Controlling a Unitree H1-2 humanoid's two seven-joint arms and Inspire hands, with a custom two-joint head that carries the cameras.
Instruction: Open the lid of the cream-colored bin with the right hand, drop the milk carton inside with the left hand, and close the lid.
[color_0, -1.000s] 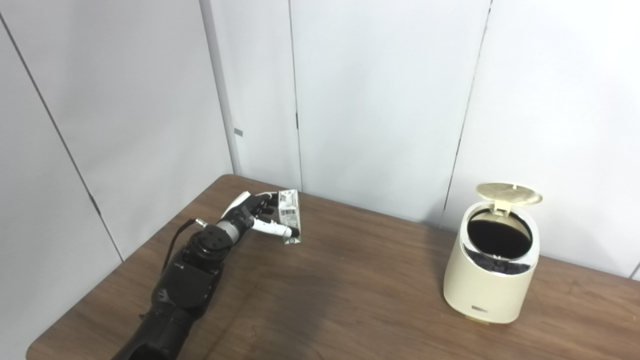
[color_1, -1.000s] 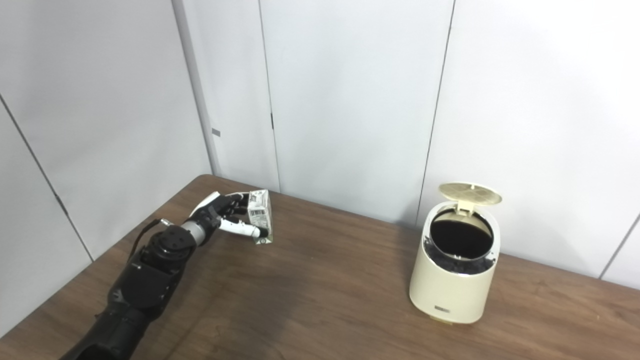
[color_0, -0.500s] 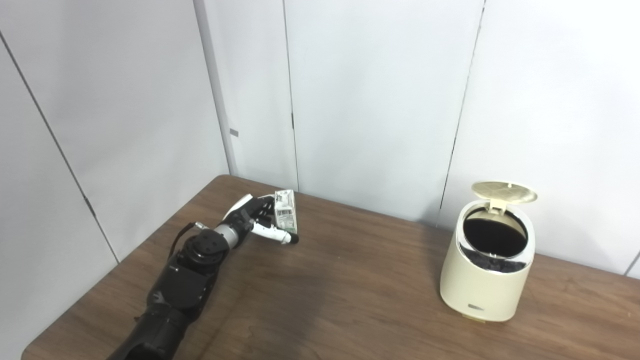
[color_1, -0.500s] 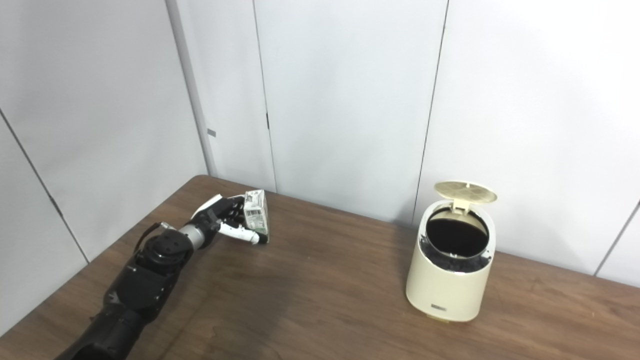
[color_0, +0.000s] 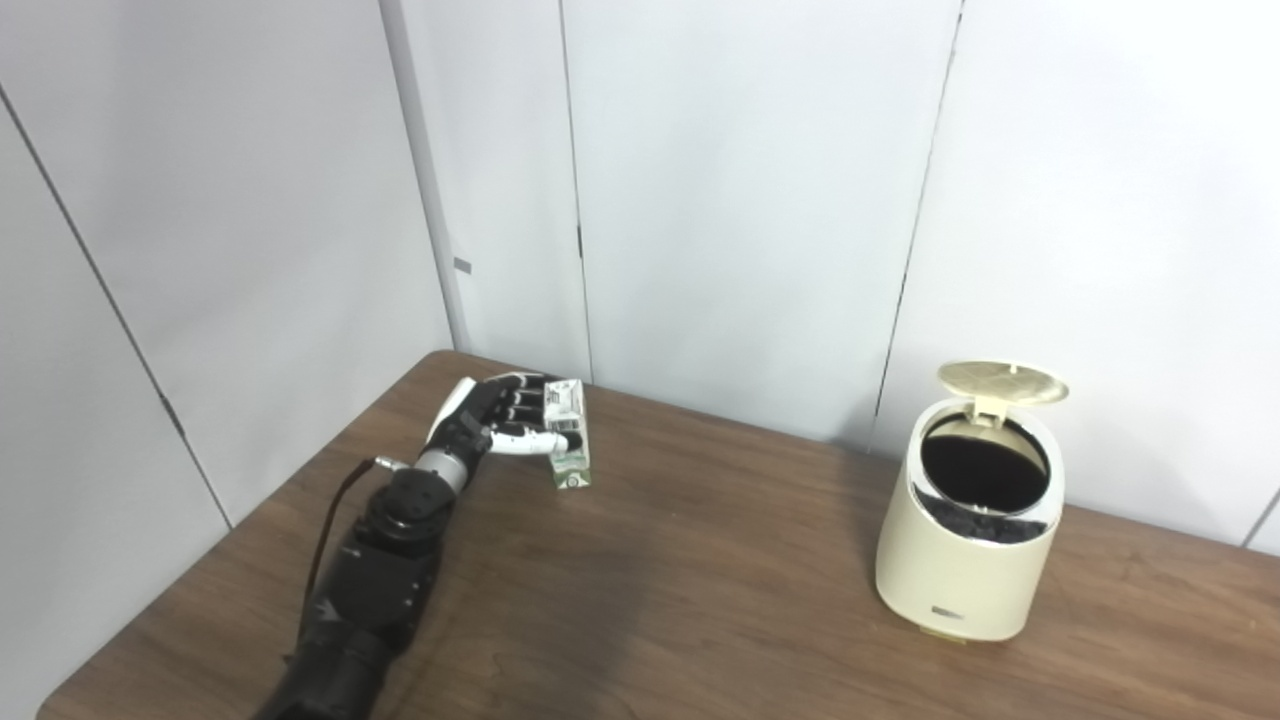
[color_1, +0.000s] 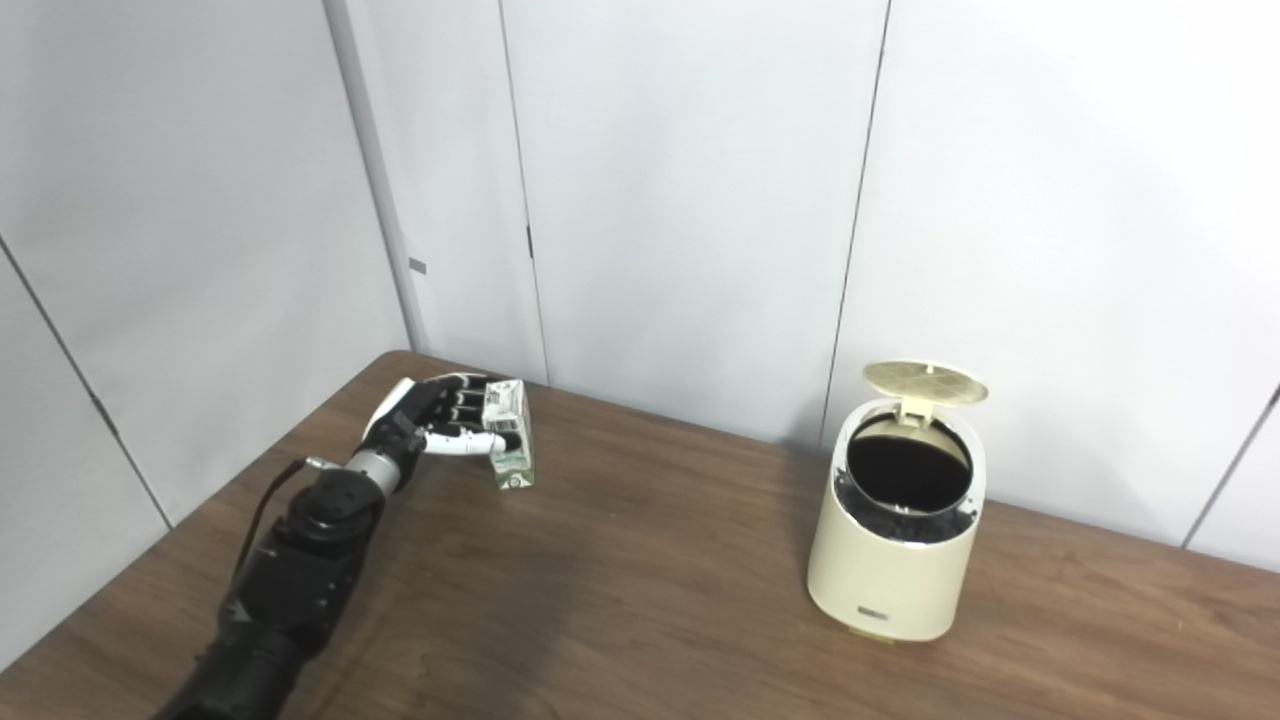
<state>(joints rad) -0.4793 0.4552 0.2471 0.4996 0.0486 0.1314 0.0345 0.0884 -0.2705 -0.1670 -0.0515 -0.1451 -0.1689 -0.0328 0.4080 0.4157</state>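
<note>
one arm in view: the left one, black, coming in from the bottom left and stretching up across the table toward its far left corner.
left hand: wrapped around the upper part of the milk carton; fingers curl over the far side near the top, thumb lies across the near face, so it is clamped on the carton.
right hand: outside both views.
milk carton: a small white box with a green lower part and a barcode on the near face; nearly upright, top leaning slightly toward the hand; its lower end is at the tabletop, though whether it rests there or sits a hair above cannot be told.
carton location: far left part of the table, near the back edge, well apart from the bin.
bin: cream-colored, rounded, standing on the right part of the table near the wall; a small dark label low on its front.
lid: raised on its rear hinge, the round disc tilted back above the opening, underside facing up and forward.
bin opening: uncovered, dark inside, with a black liner edge showing along the front rim.
table: brown wood grain, a broad soft shadow across its middle.
backdrop: plain white wall panels meeting in a corner behind the carton.
</note>
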